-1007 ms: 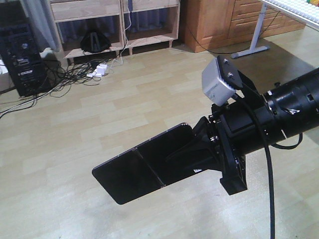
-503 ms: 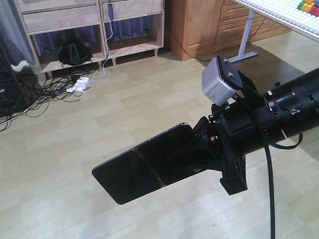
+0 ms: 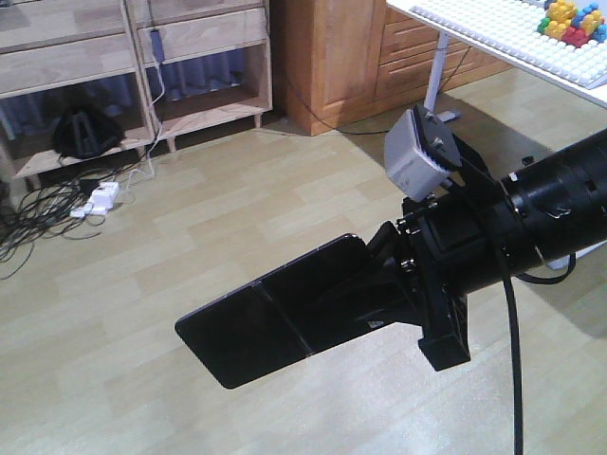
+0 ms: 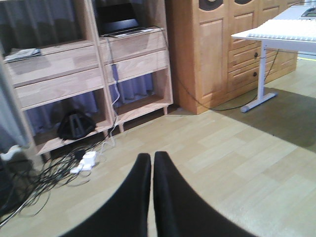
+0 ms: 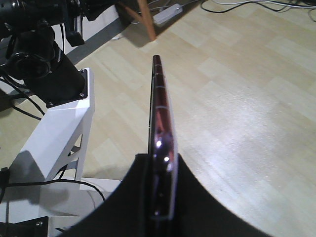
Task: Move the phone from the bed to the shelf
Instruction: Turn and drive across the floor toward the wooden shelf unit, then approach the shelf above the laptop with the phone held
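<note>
The right end effector [image 3: 368,296] is clamped on the phone [image 3: 270,322], which juts out flat ahead of it over the floor [image 3: 190,218]. The left end effector [image 4: 151,159] is pressed together, empty, with the shelf [image 4: 64,84] well ahead.

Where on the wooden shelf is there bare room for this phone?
On the pale plank shelf, the lower right compartment looks bare, bordered by a hanging white cable and the orange-brown cabinet. Upper left ledge looks free right of the grey papers. Crowded: dark laptop upper right, black bag-like object lower left.
</note>
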Robot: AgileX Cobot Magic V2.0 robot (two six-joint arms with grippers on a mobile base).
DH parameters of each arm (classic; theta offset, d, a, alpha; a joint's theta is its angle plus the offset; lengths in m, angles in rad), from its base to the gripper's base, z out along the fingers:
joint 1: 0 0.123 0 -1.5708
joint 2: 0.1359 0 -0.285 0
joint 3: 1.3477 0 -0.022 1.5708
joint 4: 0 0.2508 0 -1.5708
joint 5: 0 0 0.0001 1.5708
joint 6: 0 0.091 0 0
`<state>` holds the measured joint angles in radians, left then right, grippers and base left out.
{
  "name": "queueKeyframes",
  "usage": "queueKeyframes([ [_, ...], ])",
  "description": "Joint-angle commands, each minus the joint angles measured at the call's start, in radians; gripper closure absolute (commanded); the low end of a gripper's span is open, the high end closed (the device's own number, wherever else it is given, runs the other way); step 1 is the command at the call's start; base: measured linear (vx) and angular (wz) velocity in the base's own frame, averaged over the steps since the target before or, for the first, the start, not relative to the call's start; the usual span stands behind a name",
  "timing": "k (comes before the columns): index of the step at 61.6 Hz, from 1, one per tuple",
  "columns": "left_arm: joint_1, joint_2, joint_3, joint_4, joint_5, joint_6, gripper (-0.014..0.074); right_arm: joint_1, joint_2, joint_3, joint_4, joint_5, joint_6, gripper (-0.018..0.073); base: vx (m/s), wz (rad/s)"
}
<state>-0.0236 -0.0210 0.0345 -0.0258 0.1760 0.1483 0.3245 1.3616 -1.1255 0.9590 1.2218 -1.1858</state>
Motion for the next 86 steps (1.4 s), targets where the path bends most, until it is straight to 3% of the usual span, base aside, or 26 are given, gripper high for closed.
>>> queueKeyframes([
  [1, 0.001, -0.005, -0.023, -0.009, -0.071, -0.006, 0.0595, 0.001, -0.033, -0.028, 0.08, 0.064, -0.003, 0.0562, 0.41, -0.18],
  [86, 0.001, -0.005, -0.023, -0.009, -0.071, -0.006, 0.0595, 0.001, -0.033, -0.028, 0.08, 0.064, -0.003, 0.0562, 0.41, -0.09],
])
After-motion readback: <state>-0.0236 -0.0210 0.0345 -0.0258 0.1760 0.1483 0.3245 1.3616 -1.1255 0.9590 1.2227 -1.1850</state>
